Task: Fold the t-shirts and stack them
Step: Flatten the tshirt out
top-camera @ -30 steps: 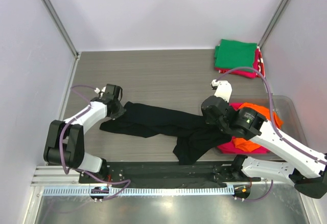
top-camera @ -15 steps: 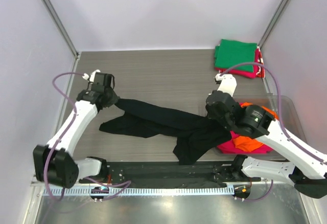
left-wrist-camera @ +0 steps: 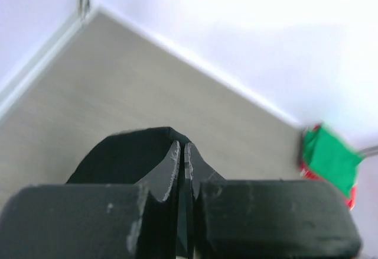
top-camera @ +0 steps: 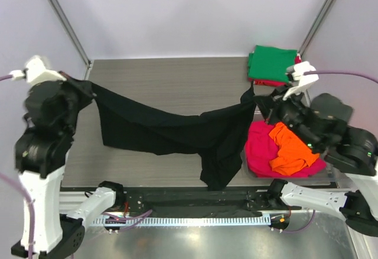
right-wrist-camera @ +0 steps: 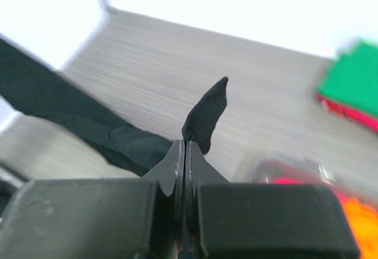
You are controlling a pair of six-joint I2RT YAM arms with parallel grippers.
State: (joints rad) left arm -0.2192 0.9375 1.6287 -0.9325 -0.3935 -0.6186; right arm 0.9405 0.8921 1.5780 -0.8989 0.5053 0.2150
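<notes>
Left pincer [left-wrist-camera: 182, 149] clenched on a corner of the black t-shirt [top-camera: 165, 126], fingers pressed together, black cloth bunched between and around them in the left wrist view. Right pincer [right-wrist-camera: 184, 145] also clamped on the black t-shirt, with a pointed flap of cloth sticking up past its closed tips. Left pincer sits at the black t-shirt's left end and right pincer at its right end, both raised above the bench [top-camera: 177, 78]. Black t-shirt hangs stretched between them as a sagging band, middle dipping low, crumpled rather than flat. One loose part drops from the black t-shirt's right half and hangs lower than the rest. Cannot tell if the sagging middle touches the bench.

Folded green t-shirt [top-camera: 271, 62] lies beyond the black t-shirt's right end, apart from it. It rests on a folded pink-red t-shirt [top-camera: 264, 83] whose edge shows beneath. Magenta t-shirt [top-camera: 260, 146] is just right of the black t-shirt's hanging part, unfolded, with an orange t-shirt [top-camera: 289, 152] crumpled on top. Right arm [top-camera: 331, 129] passes over part of both.
</notes>
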